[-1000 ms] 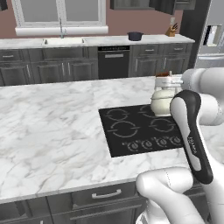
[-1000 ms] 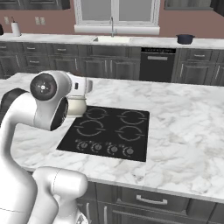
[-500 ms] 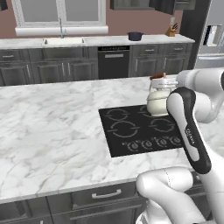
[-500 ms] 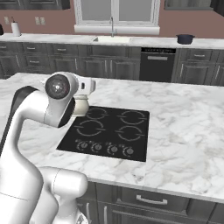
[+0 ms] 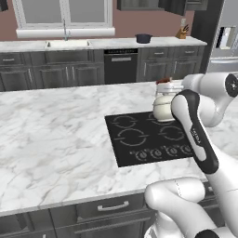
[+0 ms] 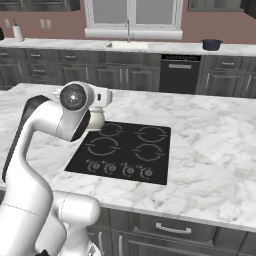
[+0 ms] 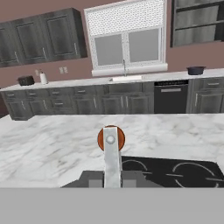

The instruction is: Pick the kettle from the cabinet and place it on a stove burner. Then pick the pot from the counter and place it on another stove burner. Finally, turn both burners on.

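The kettle [image 5: 163,107] sits at the far right corner of the black cooktop [image 5: 139,139], its cream body just over the far right burner ring [image 5: 160,116]; whether its base rests on the glass cannot be told. In the right base view the kettle [image 6: 96,120] shows past the arm's elbow at the cooktop's far left corner. The gripper [image 5: 168,87] reaches it from the right at handle height, with its jaws on either side of the grey bar of the kettle's handle. In the hand view the handle [image 7: 111,144] stands in the middle as a grey bar capped by a reddish-brown disc.

The cooktop [image 6: 122,150] has four thin grey rings and a row of round knobs [image 6: 119,169] along its near edge. It is set into a white marble island top [image 5: 56,135] with grey veining and a thick pale edge, which spreads wide to the cooktop's left. Dark panelled drawers [image 5: 109,207] with bar handles run under that edge.

Beyond the island, a second marble counter [image 6: 175,48] lines the back wall over more dark cabinets. The dark pot [image 6: 212,44] stands on it, well beyond the cooktop and just right of a black dishwasher [image 6: 180,73]. A sink with a tall tap [image 6: 128,35] sits below a white-framed window [image 6: 132,12] in a reddish-brown wall. A knife block [image 5: 184,32] stands right of the pot [image 5: 143,38], and a steel fridge [image 5: 225,39] fills the far right.
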Controlling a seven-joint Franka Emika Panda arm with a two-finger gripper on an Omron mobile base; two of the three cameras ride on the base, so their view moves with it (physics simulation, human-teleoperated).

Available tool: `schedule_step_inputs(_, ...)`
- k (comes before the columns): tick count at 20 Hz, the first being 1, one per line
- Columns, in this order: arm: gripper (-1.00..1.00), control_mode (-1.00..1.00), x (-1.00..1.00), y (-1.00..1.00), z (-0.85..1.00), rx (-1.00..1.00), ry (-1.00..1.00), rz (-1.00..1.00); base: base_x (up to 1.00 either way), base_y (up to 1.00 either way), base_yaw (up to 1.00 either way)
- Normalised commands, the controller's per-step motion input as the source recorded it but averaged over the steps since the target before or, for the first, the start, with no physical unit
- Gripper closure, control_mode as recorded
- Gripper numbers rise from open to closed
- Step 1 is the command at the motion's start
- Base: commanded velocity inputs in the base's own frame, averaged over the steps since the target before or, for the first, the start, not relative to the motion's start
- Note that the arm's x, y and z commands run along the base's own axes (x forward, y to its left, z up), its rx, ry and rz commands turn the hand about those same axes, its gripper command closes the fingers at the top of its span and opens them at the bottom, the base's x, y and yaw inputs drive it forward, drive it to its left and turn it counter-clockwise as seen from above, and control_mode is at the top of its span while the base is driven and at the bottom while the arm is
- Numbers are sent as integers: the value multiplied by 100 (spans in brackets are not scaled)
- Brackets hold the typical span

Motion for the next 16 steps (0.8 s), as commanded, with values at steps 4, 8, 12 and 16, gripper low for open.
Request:
schedule_step_inputs(4, 100, -100, 21, 0, -10, 0, -1, 0, 0, 0, 0)
schedule_step_inputs(8, 100, -100, 35, 0, -13, 0, 0, 0, 0, 0, 0)
schedule_step_inputs(12, 100, -100, 34, 0, -19, 0, -1, 0, 0, 0, 0)
schedule_step_inputs(16, 100, -100, 31, 0, -25, 0, 0, 1, 0, 0, 0)
